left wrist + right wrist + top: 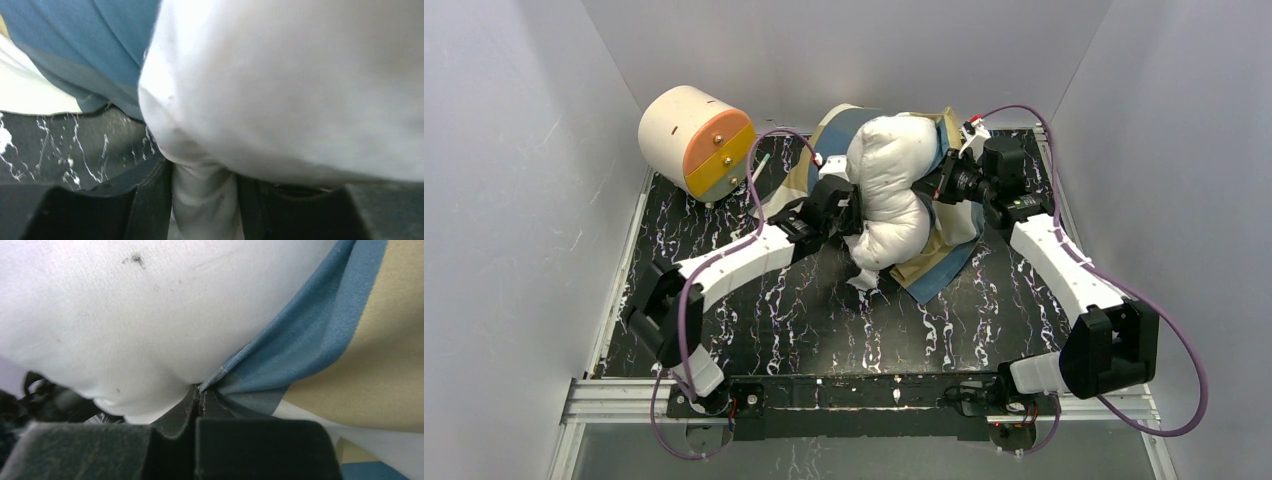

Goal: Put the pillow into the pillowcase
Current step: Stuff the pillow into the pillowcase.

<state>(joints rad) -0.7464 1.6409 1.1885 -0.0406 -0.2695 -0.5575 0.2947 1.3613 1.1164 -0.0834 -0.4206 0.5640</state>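
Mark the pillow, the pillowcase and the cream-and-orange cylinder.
pillow (886, 190): top external view, middle of its white bulge.
pillowcase (944, 262): top external view, exposed part right of the pillow's near end.
cylinder (674, 125): top external view, cream side wall.

Plain grey-white walls (514, 150), black white-veined marble tabletop (804, 320), aluminium rail (624, 400) at near edge

White pillow (889, 190); blue-tan-cream pillowcase (944, 262)
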